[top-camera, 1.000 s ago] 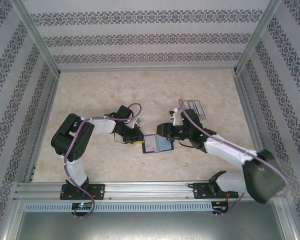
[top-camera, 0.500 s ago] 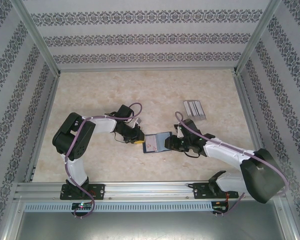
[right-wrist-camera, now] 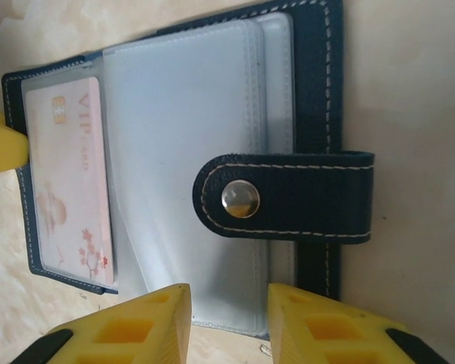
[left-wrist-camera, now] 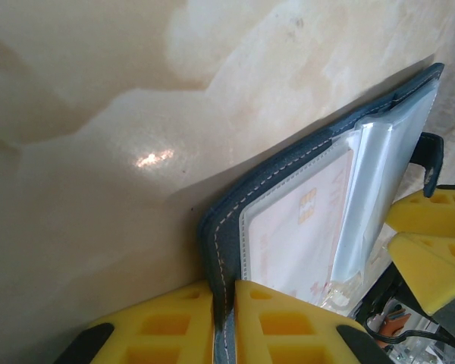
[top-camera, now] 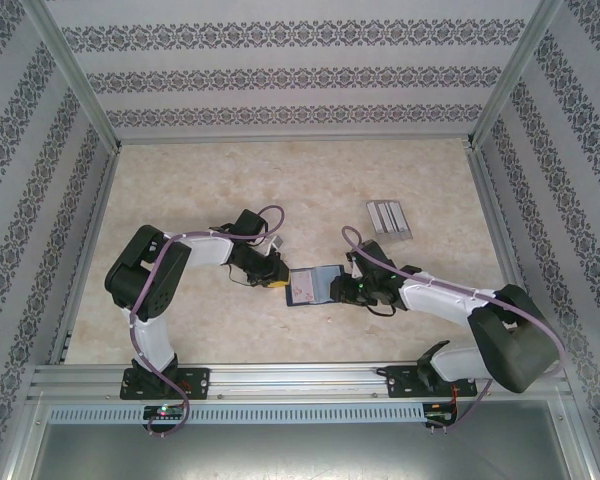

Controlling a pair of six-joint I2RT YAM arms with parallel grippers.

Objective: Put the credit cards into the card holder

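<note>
On marbled table, card holder is clamped at left by left gripper, faced from right by slightly parted right gripper.

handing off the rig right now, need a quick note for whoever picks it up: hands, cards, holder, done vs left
Left hand: shut on the navy cover edge of the card holder, keeping it steady.
Right hand: open, fingers apart at the edge of the clear sleeves, gripping nothing that I can see.
Card holder: lies open mid-table between the two arms, clasp tab lying across the sleeves.
Done: one pink VIP card sits in a sleeve.
Left: any remaining cards. The clear slotted rack stands further back on the right; too small to tell whether it holds cards.
</note>
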